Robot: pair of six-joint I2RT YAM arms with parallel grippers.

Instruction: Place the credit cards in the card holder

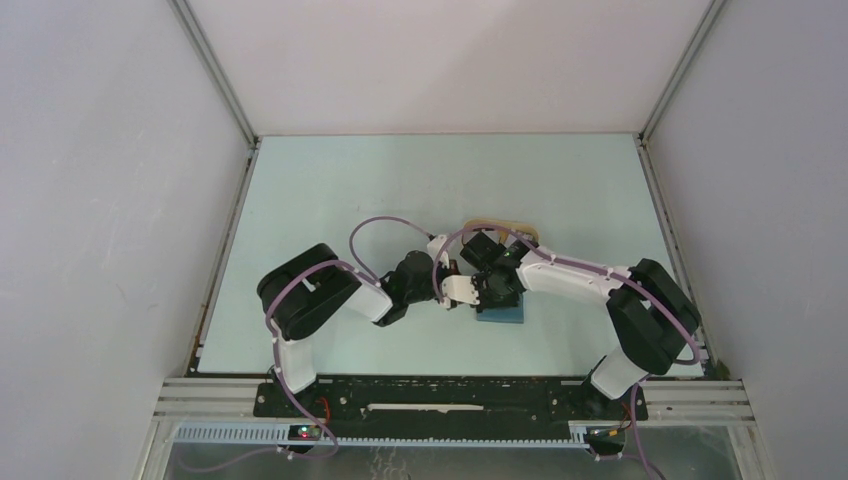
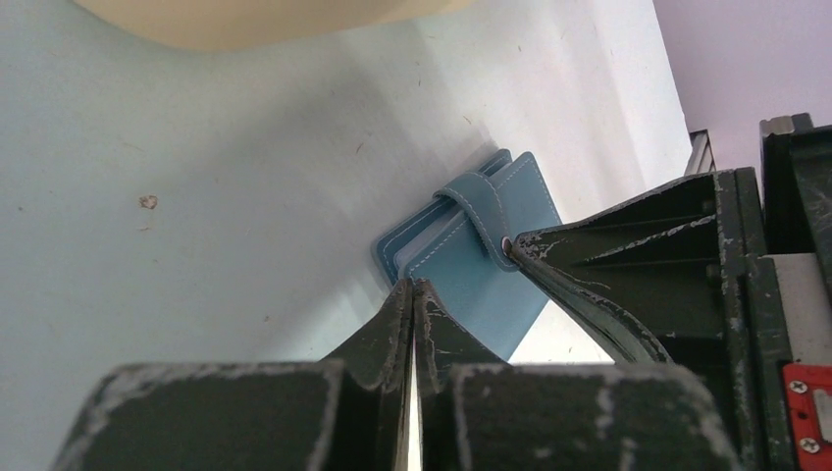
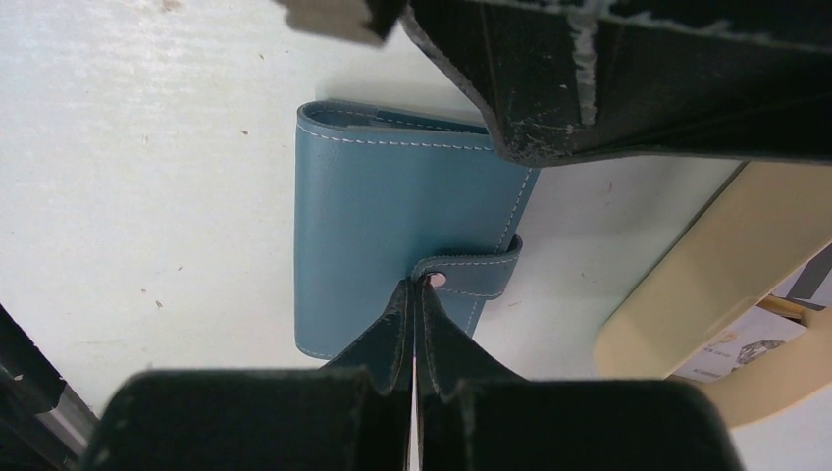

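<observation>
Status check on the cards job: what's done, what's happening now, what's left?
Done: nothing that shows. The teal-blue folding wallet lies closed on the table, its strap tab wrapped over the edge; the cards are in the tan tray beside it. In hand: the right gripper, shut, has its tips at the tab's snap; the left gripper, shut and empty, hovers close by. Left, likely: open the wallet, fetch the cards, slot them in.

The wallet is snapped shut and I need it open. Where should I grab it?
Pinch the free end of the strap, coming in over the cover of the wallet. The wallet lies flat and closed, and the strap's tip is probably the only edge to get under.
</observation>
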